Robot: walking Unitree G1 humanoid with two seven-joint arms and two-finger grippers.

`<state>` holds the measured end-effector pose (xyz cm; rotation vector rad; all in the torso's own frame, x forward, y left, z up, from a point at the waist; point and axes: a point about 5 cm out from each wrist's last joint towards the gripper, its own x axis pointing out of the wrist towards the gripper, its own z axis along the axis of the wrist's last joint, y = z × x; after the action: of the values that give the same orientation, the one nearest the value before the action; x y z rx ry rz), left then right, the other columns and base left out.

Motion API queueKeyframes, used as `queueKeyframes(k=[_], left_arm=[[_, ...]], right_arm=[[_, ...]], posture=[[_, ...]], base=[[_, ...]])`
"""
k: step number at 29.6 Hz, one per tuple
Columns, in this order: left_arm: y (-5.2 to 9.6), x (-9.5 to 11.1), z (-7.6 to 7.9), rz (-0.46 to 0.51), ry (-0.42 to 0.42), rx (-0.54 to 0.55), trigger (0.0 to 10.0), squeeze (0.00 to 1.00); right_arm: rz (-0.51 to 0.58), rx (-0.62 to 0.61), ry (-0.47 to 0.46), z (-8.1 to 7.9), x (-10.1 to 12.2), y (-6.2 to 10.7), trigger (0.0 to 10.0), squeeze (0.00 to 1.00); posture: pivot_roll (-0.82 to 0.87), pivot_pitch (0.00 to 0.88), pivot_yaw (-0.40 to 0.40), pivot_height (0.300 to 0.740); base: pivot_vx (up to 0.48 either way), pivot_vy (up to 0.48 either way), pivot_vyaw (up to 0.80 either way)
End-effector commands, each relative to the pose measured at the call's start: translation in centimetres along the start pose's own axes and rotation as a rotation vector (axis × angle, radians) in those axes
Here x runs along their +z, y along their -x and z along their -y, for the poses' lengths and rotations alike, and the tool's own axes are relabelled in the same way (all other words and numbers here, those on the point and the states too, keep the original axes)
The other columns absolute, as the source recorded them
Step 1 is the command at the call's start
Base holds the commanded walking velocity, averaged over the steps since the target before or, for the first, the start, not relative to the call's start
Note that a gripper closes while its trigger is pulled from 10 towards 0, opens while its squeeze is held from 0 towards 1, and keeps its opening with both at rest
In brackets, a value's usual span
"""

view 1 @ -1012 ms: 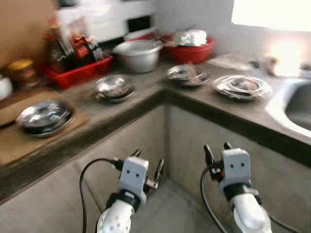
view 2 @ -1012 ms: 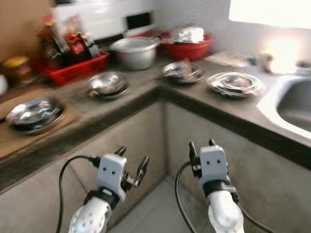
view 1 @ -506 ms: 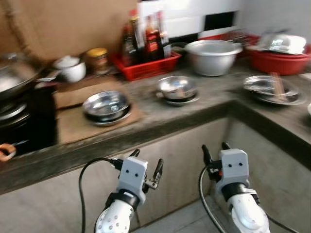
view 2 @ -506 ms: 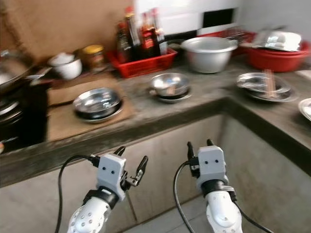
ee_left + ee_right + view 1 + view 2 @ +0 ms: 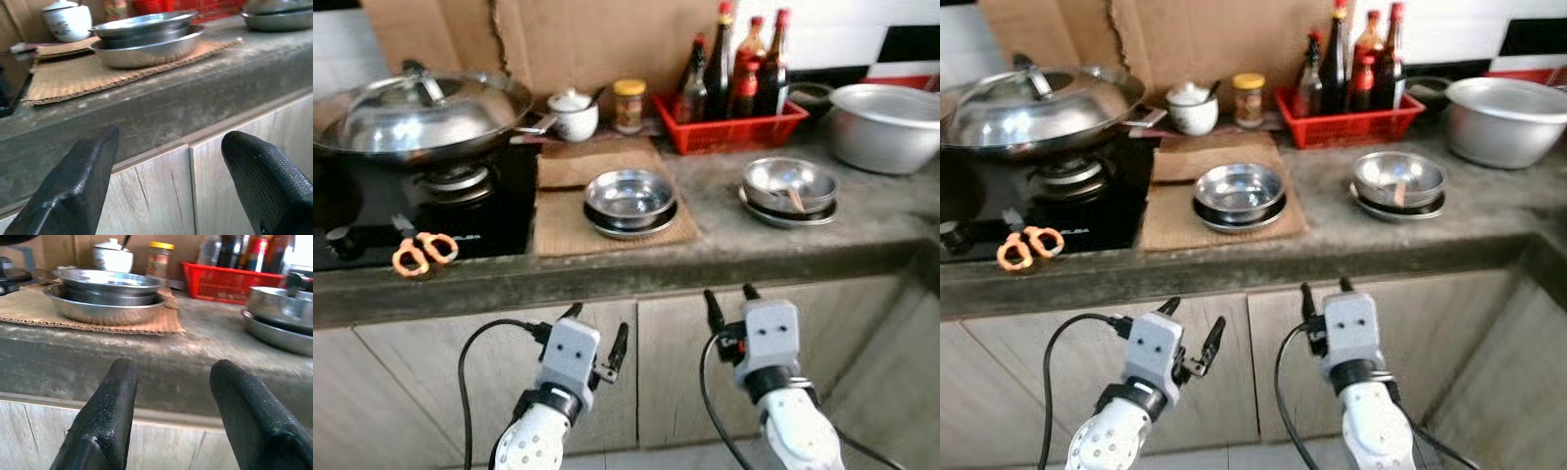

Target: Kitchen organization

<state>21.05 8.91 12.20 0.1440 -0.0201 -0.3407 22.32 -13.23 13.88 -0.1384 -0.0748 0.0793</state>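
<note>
A stack of steel bowls [image 5: 629,201] rests on a cardboard mat [image 5: 563,220] on the grey counter [image 5: 607,279]. A second steel bowl stack [image 5: 790,188], with a utensil inside, sits further right. Both grippers hang below the counter edge, in front of the wooden cupboard doors. My left gripper [image 5: 599,321] is open and holds nothing; my right gripper [image 5: 727,294] is open and holds nothing as well. In the left wrist view the bowls [image 5: 146,39] lie above and beyond the open fingers [image 5: 73,191]. In the right wrist view both bowl stacks [image 5: 107,293] sit beyond the fingers [image 5: 105,416].
A lidded wok [image 5: 421,113] stands on the black stove at the left, with orange scissors [image 5: 423,253] near its front edge. A white pot [image 5: 573,115], a jar [image 5: 628,105], a red basket of bottles [image 5: 732,117] and a large metal pot [image 5: 891,122] line the back.
The camera has swung left along the counter, so the sink corner has left the picture and the stove with its wok has come in. Both grippers keep the same open pose.
</note>
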Motion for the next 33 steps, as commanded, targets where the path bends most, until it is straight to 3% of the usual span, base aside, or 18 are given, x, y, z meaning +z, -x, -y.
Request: queueKeyframes(k=[1, 15, 23, 26, 33], left_arm=[[0.0, 0.0, -0.3, -0.004, 0.007, 0.019, 10.0, 0.00], [-0.8, 1.3, -0.7, 0.058, 0.003, 0.036, 10.0, 0.00], [-1.2, 2.0, -1.2, 0.087, -0.006, 0.055, 10.0, 0.00], [-1.5, 2.2, -1.4, 0.095, -0.015, 0.066, 10.0, 0.00], [-1.6, 2.1, -1.4, 0.089, -0.011, 0.076, 10.0, 0.00]], right_arm=[[0.012, -0.006, -0.015, 0.1, 0.3, -0.2, 10.0, 0.00], [0.056, -0.010, -0.035, 0.8, 1.3, -1.4, 10.0, 0.00], [0.118, 0.032, -0.066, 0.7, 3.0, -2.2, 10.0, 0.00], [0.174, 0.075, -0.058, 0.8, 4.8, -3.1, 10.0, 0.00], [0.206, 0.122, -0.002, 1.1, 6.4, -5.1, 10.0, 0.00]], posture=[[0.03, 0.027, -0.015, 0.740], [0.04, 0.009, -0.020, 0.740], [0.04, 0.007, -0.013, 0.740], [0.04, 0.015, -0.016, 0.740], [0.04, 0.031, -0.028, 0.740]], base=[[0.000, 0.000, 0.80], [0.000, 0.000, 0.11], [0.000, 0.000, 0.00], [0.000, 0.000, 0.00], [0.000, 0.000, 0.00]])
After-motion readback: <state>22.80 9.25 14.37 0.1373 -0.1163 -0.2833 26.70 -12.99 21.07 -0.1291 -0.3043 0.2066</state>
